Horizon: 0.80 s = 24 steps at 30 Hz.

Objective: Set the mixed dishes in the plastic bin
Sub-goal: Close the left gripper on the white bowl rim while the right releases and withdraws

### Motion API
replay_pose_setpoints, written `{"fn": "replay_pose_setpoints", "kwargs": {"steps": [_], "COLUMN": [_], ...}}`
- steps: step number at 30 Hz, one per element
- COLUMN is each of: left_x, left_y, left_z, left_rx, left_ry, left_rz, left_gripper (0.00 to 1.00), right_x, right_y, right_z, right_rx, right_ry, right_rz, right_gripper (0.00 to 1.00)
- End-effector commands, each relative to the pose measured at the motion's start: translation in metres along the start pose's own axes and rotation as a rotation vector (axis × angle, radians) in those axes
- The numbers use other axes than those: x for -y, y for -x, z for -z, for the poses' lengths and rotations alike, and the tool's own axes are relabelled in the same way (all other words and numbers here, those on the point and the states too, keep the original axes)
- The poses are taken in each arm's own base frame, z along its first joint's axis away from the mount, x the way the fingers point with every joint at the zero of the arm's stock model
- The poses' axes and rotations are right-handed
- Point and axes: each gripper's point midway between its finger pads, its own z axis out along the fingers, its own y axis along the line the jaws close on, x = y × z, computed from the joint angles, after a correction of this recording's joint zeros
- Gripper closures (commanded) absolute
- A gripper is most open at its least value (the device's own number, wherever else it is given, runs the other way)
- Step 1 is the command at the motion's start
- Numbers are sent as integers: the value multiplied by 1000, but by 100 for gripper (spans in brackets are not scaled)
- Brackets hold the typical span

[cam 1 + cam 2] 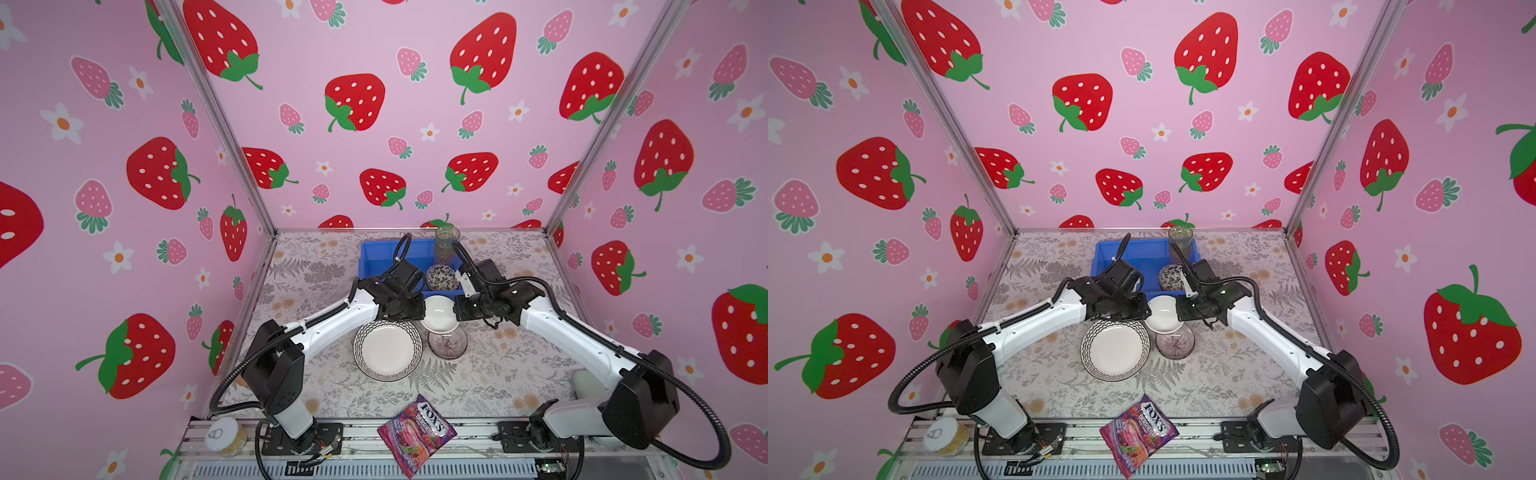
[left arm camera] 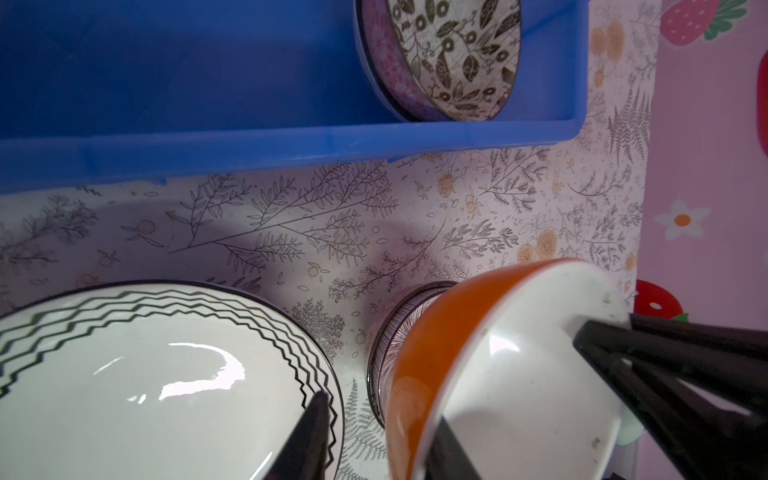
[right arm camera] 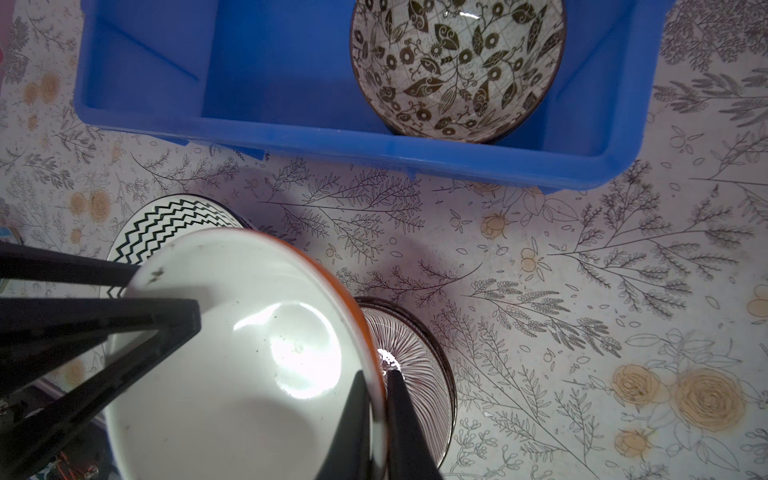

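I see a floral-covered bench (image 1: 519, 374) inside strawberry-print walls. The blue plastic bin (image 1: 374, 257) sits against the bench's back edge, near the middle. The zigzag plate (image 1: 386, 349) lies flat at the centre of the bench. A purple candy bag (image 1: 417, 436) overhangs the front edge.

Between the plate and the bin's near wall, a white bowl (image 1: 436, 313) with an orange outside is held tilted, partly over a striped bowl (image 1: 449, 345) standing on the bench. My right hand (image 3: 376, 374) pinches the white bowl's rim. My left hand (image 2: 380, 409) is spread across the opposite rim, one finger inside and the outer finger clear of the wall.

A leaf-patterned bowl (image 1: 442, 277) rests inside the bin's near right corner. Stacked tinted glasses (image 1: 446, 243) stand at the bin's far right corner, and I cannot tell whether they are inside it. A white-lidded jar (image 1: 224, 434) sits on the rail by the front left corner
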Motion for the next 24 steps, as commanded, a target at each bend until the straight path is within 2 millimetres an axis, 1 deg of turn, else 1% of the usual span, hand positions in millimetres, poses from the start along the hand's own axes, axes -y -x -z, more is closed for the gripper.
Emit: {"fn": "replay_pose_setpoints", "kwargs": {"steps": [1,5,8,10,12,13,14,16,18,19,20,22,23,24], "left_x": [13,16,18,20,21,21,22,23,23,22,22,22,20,20], "left_y": [10,12,14,15,16,16,16,18,21,22,24,28,31,35], "left_z": [7,4,3,4,6,6,6,7,8,9,10,13,14,15], "left_rx": [22,14,14,14,14,13,12,12,17,20,23,34,39,47], "left_ry": [-14,-13,-14,-15,-14,-14,-12,-8,1,8,15,33,45,53], "left_rz": [-16,-25,-33,-39,-43,-47,-52,-60,-73,-76,-83,-99,-105,-111], "left_gripper": [70,76,84,90,93,98,100,100,100,100,100,100,100,100], "right_x": [-8,-7,-6,-5,-4,-4,-3,-2,1,3,6,11,14,19], "right_y": [12,13,13,14,16,17,17,19,21,22,23,25,26,27], "right_z": [14,15,14,15,16,17,17,19,22,24,27,34,38,43], "right_rx": [53,58,59,63,70,75,76,84,91,96,102,119,129,138], "right_ry": [26,19,13,6,3,0,-3,-4,-12,-18,-25,-33,-37,-43], "right_rz": [8,5,5,3,4,1,2,0,-1,-5,-9,-18,-24,-32], "right_gripper": [96,97,96,90,86,83,82,79,70,64,56,46,42,42]}}
